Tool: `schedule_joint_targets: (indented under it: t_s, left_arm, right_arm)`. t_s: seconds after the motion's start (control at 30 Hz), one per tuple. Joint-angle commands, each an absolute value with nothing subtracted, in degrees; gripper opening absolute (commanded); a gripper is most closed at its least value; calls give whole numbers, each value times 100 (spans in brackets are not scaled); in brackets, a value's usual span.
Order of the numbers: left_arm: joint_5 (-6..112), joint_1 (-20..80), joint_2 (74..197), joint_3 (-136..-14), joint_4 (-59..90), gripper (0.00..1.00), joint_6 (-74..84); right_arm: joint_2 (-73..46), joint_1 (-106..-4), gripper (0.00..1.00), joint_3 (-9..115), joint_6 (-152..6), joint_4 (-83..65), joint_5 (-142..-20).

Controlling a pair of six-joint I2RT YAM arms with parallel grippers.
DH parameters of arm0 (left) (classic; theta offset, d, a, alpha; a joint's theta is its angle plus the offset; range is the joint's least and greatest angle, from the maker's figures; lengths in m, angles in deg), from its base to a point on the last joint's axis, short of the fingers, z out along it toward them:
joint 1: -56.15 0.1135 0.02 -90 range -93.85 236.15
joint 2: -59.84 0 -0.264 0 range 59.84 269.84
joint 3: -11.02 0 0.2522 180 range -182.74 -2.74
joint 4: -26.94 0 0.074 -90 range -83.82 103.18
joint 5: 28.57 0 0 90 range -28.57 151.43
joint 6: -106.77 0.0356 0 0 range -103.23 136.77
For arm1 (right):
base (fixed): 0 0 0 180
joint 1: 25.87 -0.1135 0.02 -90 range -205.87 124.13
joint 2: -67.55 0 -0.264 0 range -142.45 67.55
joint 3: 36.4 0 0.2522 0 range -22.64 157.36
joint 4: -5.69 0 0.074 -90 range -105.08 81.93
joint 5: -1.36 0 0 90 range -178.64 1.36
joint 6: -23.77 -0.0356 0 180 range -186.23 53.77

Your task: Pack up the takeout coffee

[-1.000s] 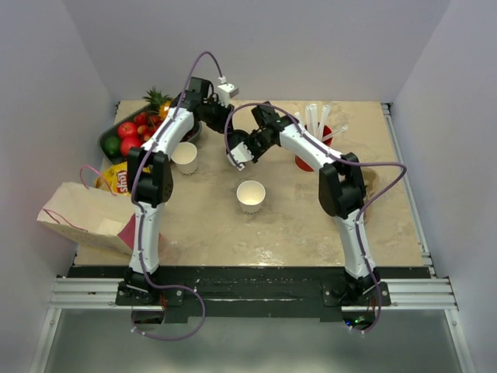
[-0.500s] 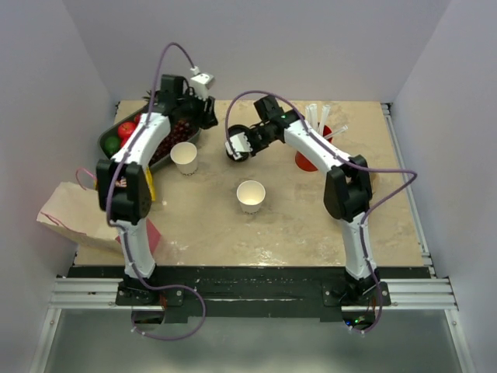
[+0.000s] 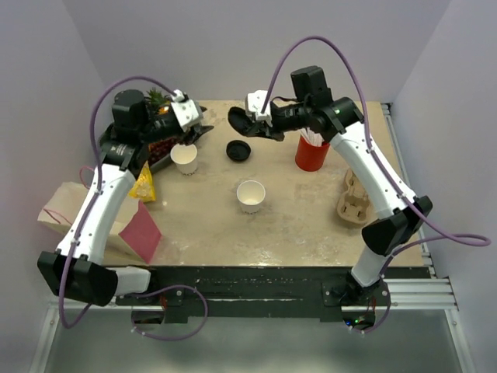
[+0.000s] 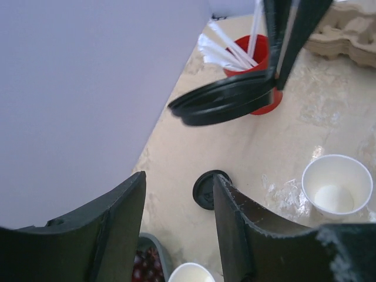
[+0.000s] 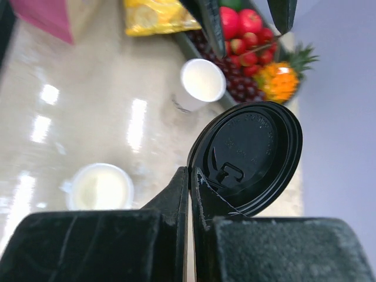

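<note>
Right fingers (image 5: 173,198) are pressed together on the rim of a black lid (image 5: 247,155). They hold it tilted in the air above the back of the counter (image 3: 295,225), clear of every cup. Left fingers (image 4: 117,223) stand apart with nothing between them, raised near the fruit tray (image 5: 187,50) at the back left.

2 white paper cups stand upright and uncovered. 1 white cup (image 3: 251,196) is near the middle of the counter, and the other cup (image 3: 185,158) is just beside the fruit tray. Which of the 2 this lid is meant for I cannot tell. A second lid (image 3: 238,150) lies flat on the counter behind the middle cup, touching neither cup.

By my reading, the task is at an early stage: a lid is in hand, and that is all. No cup is capped. None sits in the cardboard carrier (image 3: 356,198) on the right, and none shows in the paper bag (image 3: 70,214) at the left edge, though the bag's inside is hidden.

What is left, as I judge it, is to bring the lid level over a cup and press it onto the rolled rim. The capped cup then goes into whichever holder is intended. The red cup of straws (image 3: 312,151) stands behind the carrier and has no part in this.
</note>
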State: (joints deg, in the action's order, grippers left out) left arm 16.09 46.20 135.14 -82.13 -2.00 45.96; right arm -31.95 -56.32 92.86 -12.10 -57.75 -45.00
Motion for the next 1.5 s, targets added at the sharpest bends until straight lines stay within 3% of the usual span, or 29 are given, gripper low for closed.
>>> schedule_joint_targets:
  t_s: [0.0, 0.17, 0.47, 0.97, 1.13, 1.47]
  left_arm:
    - [1281, 4017, 13209, -7947, -797, 54, 6824]
    - [1730, 3261, 12760, -7525, -651, 53, 7767]
    - [2319, 2750, 12751, -7446, -1169, 52, 9068]
    - [2381, 2469, 13287, -7893, -1582, 42, 9394]
    - [2443, 2425, 13419, -7964, -1626, 35, 9481]
    - [2478, 2381, 13551, -8061, -1661, 13, 9420]
  right_arm:
    - [-3300, -5496, 0, 9565, -2526, -6510, -3626]
    - [-3510, -5496, 0, 9996, -2352, -7590, -3213]
    - [-3344, -5487, 0, 9724, -2211, -7935, -3238]
    - [-3203, -5513, 0, 9549, -1974, -8164, -3546]
    - [-3221, -5513, 0, 9522, -2017, -8138, -3564]
    - [-3291, -5522, 0, 9513, -2105, -8111, -3634]
